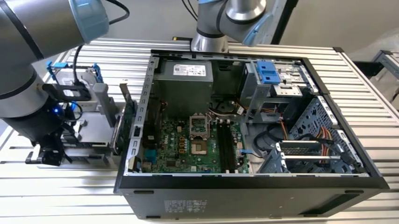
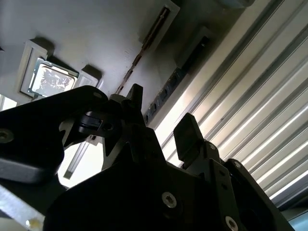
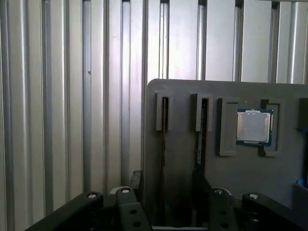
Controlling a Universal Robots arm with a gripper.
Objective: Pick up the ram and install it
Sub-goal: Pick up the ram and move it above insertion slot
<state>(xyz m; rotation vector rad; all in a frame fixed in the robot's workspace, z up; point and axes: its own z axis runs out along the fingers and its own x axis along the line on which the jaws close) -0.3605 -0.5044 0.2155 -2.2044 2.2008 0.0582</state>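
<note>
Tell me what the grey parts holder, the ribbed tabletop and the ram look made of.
The grey parts holder: matte grey with moulded-looking pockets, probably plastic.
The ribbed tabletop: bright, shiny grooved slats, likely aluminium.
The ram: seen edge-on in its slot, a thin dark board; material unclear.

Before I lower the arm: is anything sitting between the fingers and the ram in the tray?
Nothing visible does. In the first wrist view the open gripper hangs over the gray tray, with only air between its fingers and the ram standing on edge in its slot. A second stick and a processor sit beside it, apart.
</note>
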